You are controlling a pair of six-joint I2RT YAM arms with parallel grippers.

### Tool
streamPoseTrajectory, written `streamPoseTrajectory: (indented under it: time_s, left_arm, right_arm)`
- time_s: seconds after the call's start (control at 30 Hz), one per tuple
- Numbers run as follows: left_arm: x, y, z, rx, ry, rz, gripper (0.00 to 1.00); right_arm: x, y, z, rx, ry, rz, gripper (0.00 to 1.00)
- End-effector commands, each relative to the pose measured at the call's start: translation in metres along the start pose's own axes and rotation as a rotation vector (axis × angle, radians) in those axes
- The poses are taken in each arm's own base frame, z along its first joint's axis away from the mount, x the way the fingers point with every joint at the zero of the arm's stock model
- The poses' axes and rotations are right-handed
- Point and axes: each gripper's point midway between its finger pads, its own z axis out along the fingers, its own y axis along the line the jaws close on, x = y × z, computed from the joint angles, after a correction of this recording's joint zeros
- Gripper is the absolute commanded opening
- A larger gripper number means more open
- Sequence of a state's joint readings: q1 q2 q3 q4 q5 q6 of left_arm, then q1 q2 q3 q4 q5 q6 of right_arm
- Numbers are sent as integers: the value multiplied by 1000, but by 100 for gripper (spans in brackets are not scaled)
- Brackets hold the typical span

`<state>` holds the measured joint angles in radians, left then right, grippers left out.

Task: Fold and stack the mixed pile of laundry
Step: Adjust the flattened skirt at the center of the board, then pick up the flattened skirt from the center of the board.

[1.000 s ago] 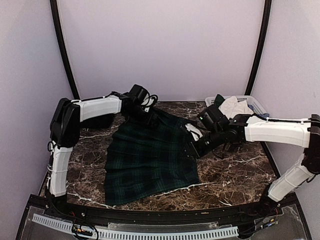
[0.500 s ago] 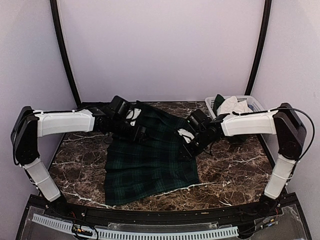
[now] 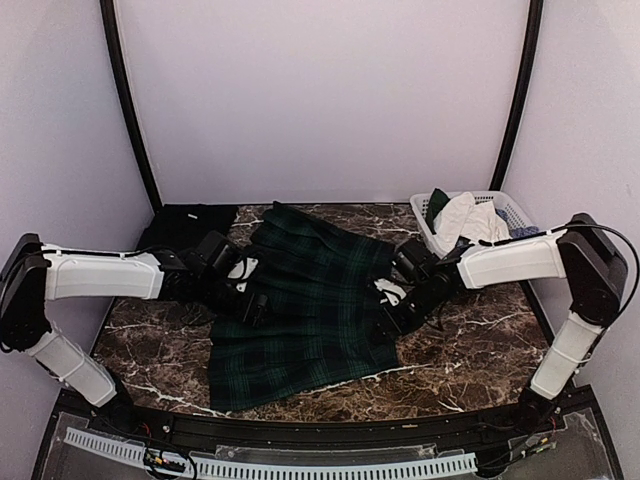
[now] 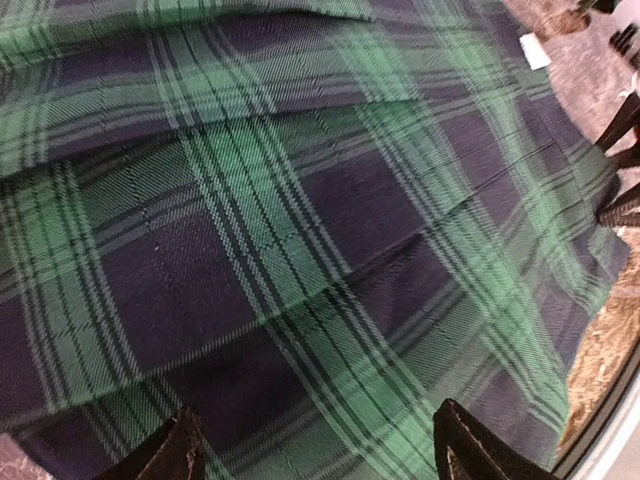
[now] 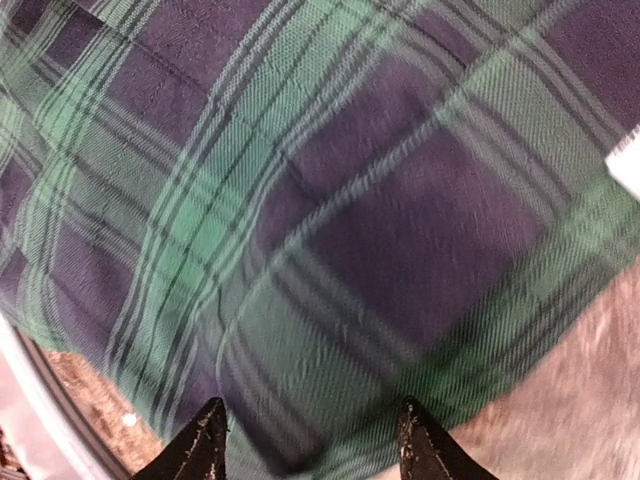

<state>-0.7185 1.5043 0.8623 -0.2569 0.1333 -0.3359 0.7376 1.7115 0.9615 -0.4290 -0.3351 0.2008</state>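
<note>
Skirt is spread at the centre of the table. Left gripper, open, and right gripper, part open, are set over its left and right edges, nothing gripped. Both edges should be pinched level for a square fold.

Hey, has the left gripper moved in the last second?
Yes. The left gripper has come away from the far edge of the table toward the near side and slightly left, and is now over the left part of the tartan skirt.
</note>
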Motion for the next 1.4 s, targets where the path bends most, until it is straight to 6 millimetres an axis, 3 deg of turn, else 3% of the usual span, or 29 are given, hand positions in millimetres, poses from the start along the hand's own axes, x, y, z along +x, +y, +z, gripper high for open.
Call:
streamPoseTrajectory:
  time_s: [0.0,0.1,0.33,0.4,0.5,0.53,0.67,0.77,0.87,1.03,1.17,1.27,1.37]
  left_arm:
    - [1,-3,-12,6,-34,-26,78]
    - [0,-2,-16,-4,-38,-20,79]
    - [-4,-7,-29,9,-67,-8,79]
    - [-4,-11,-34,18,-81,-1,79]
    - [-3,-13,-39,22,-95,-8,79]
    - [-1,-13,-41,22,-96,-9,79]
    - [2,-12,-48,17,-103,-15,79]
    - [5,-15,-52,8,-106,-2,79]
    - [14,-21,-50,-13,-91,29,79]
    - [36,-50,-47,-55,-50,140,76]
    - [60,-73,-50,-28,-1,223,73]
    - [81,-96,-51,26,22,309,71]
    - [100,-114,-54,76,36,379,69]
  right_arm:
    - [-6,12,-25,-51,-45,51,56]
    - [-13,18,-29,-130,-56,63,51]
    - [0,11,-5,-187,29,79,48]
    - [0,15,-1,-218,37,75,39]
    - [-6,21,-7,-242,25,62,5]
    - [-8,22,-12,-235,15,59,0]
    - [-7,26,-45,-183,-28,66,0]
    - [9,20,-60,-123,-30,96,0]
    - [30,14,-43,-108,30,129,0]
    - [50,-2,2,1,166,144,0]
    - [60,-9,6,67,195,165,0]
    - [51,-4,-7,79,149,166,37]
    - [33,10,-36,87,55,112,57]
